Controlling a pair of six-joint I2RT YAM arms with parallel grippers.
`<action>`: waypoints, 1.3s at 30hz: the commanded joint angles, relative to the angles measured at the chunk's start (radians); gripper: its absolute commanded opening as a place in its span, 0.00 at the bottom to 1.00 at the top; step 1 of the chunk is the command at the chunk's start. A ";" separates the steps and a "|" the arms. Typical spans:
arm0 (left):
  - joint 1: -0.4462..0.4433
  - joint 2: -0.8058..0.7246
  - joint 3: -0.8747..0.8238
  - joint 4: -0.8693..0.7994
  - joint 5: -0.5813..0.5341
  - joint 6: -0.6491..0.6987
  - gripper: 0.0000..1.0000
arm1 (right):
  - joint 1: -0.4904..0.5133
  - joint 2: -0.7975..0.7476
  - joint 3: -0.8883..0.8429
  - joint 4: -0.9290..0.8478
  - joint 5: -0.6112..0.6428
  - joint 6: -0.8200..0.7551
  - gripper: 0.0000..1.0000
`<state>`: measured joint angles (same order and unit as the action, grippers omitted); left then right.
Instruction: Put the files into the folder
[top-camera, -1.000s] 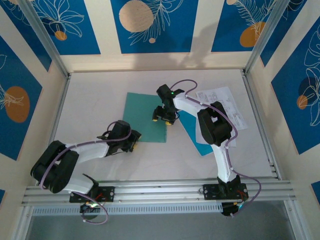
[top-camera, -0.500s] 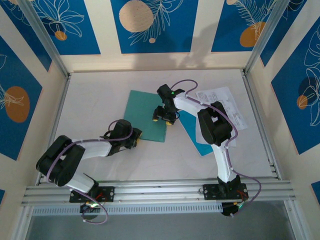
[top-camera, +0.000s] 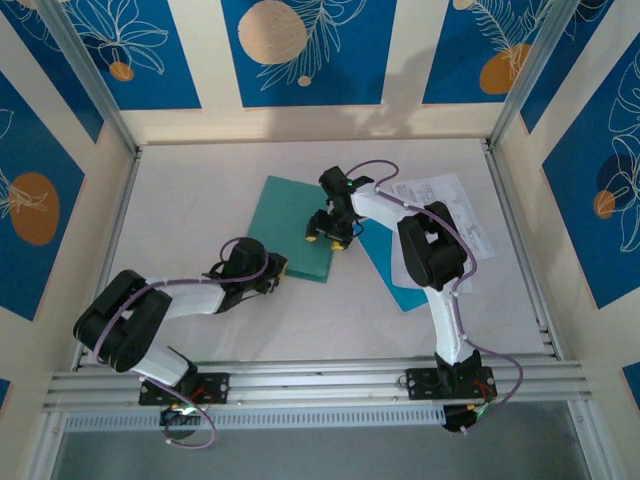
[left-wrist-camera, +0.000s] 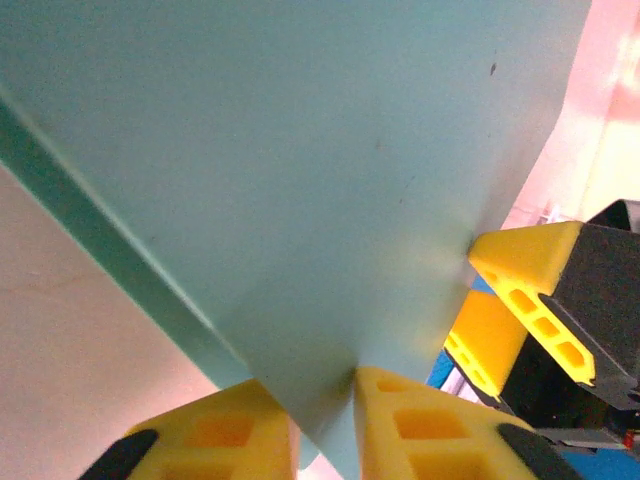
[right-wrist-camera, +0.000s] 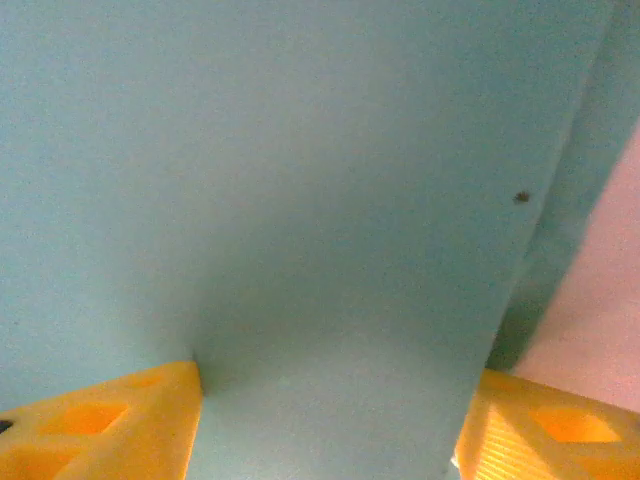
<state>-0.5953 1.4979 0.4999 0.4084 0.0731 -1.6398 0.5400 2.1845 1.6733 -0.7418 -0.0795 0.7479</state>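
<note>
The files (top-camera: 455, 205) carry black print, but none of it is large enough to read.

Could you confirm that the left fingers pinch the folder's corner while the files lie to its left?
Not quite: the top view shows the files lying to the right of the folder. The left fingers do pinch its corner.

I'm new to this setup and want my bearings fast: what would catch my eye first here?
The teal folder lies mid-table with both arms converged on it. The left claw pinches its near corner, and the right claw sits at its right edge, jaws apart. Past the right arm, the white files lie toward the table's far right, with a brighter blue sheet next to them.
</note>
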 joint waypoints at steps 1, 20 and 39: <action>-0.011 -0.027 -0.007 0.041 -0.024 -0.014 0.11 | -0.012 0.011 -0.015 0.009 -0.079 -0.011 0.66; -0.013 -0.029 -0.101 0.240 -0.005 -0.137 0.00 | -0.084 -0.114 -0.103 0.132 -0.204 0.145 0.34; -0.017 -0.191 0.376 -0.819 0.041 0.555 0.48 | -0.100 -0.243 -0.136 0.117 -0.194 0.289 0.00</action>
<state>-0.6025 1.3201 0.7250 -0.0452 0.1223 -1.4082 0.4427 1.9770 1.5188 -0.5648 -0.2699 1.0191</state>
